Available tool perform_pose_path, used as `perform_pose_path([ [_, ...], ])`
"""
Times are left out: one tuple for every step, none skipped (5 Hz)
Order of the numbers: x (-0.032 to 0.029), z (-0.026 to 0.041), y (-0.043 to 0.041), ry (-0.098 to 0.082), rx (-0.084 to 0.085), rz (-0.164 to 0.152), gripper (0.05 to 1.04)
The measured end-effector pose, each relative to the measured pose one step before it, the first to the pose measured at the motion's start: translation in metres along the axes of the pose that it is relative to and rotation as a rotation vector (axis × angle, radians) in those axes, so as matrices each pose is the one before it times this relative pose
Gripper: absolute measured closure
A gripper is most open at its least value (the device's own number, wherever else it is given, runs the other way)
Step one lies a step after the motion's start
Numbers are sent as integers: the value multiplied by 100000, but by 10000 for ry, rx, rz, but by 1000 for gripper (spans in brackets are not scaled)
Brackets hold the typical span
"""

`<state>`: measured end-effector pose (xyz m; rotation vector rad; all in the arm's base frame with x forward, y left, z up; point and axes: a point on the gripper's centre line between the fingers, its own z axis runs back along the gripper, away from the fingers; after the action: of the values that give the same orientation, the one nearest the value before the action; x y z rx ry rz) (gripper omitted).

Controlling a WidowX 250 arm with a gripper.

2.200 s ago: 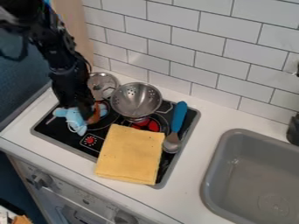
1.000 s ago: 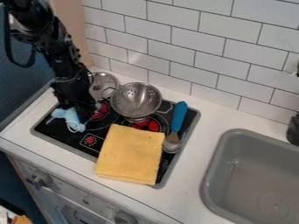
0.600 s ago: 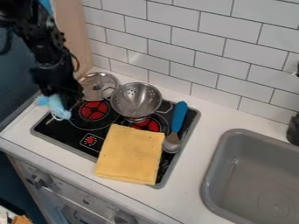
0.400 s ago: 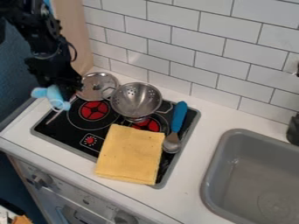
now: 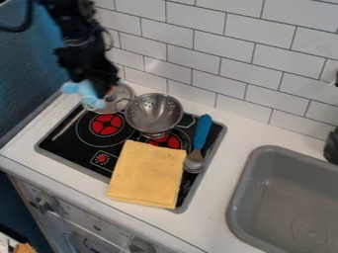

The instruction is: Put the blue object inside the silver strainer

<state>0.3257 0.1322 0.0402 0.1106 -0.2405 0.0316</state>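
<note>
Your gripper (image 5: 99, 92) has the pale blue, soft-looking object (image 5: 84, 94) pinched and up in the air, over the back left part of the black cooktop (image 5: 84, 143). It's lumpy: one rounded lobe sticks out at the left, another hangs lower right, next to the lid in your view. Colour's an even light blue, surface looks matte; outline is blurred, so you can't tell the finer shape.

Your target, the silver perforated metal strainer (image 5: 153, 113), stands open side up on the cooktop, right of the blue object and apart from it. Round silver lid (image 5: 119, 99) is just beside the strainer, on its left. Folded yellow cloth (image 5: 147, 173) lies in front; spoon with a blue handle (image 5: 202, 132) is right of that. White worktop (image 5: 228, 173) around the cooktop, grey sink (image 5: 290, 197) at right.
</note>
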Motion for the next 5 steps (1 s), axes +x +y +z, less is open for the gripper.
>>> perform_pose_path([
  [1725,-1458,-2260,447,-305,-370,593],
  [1309,-1526,-1219,-75,-747,-590,593],
  [-53,-1785,-896,396,281,-536,593],
  [30,-1212,-904,190,73,-604,593],
  [-292,-666,-322,180,-85,-187,516],
])
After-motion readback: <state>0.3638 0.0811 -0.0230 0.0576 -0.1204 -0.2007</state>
